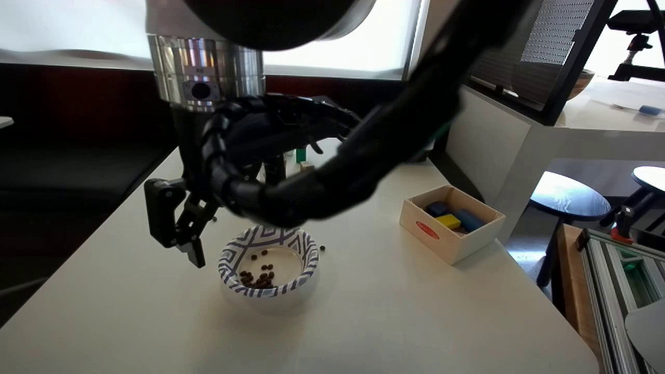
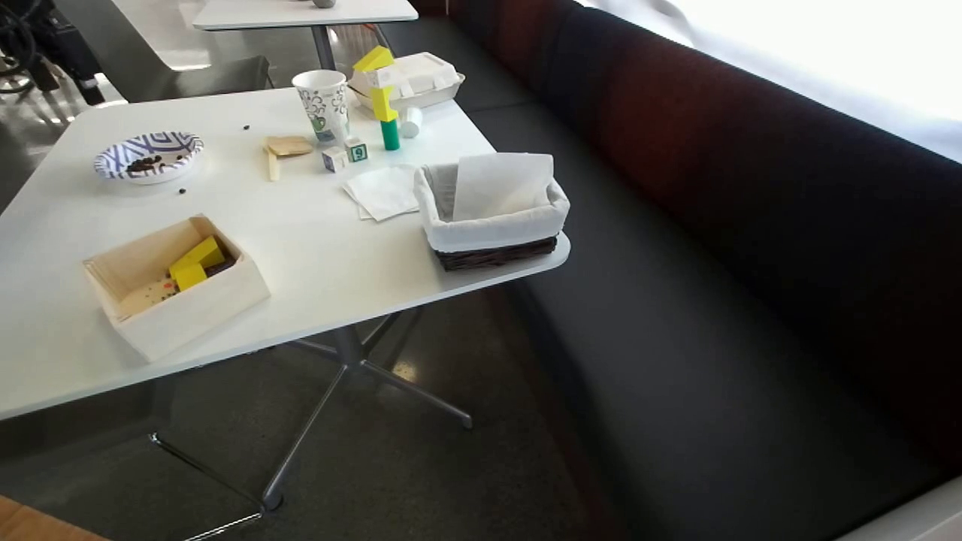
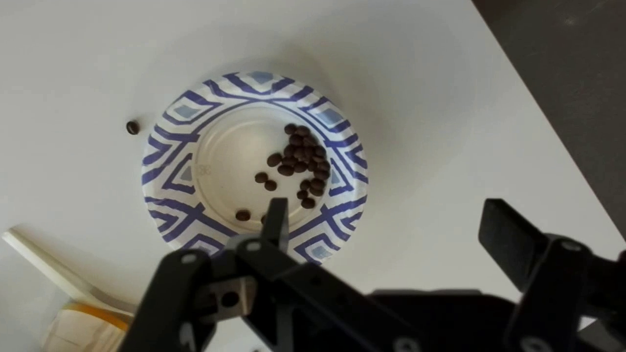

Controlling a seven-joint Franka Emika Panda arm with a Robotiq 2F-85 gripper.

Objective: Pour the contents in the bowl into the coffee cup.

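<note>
Beans [image 3: 299, 153] sitting in the bowl [image 3: 225, 151], gripper [image 3: 390, 225] released

We are seeing the gripper hanging near the bowl, its 2 fingers [image 3: 511, 242] standing wide apart. Inside the bowl, most beans are clustering at 1 side. In an exterior view, we are noticing 2 other beans [image 2: 182, 191] lying on the table [image 2: 301, 233], and the cup [image 2: 323, 105] standing upright, well apart from the bowl.
</note>
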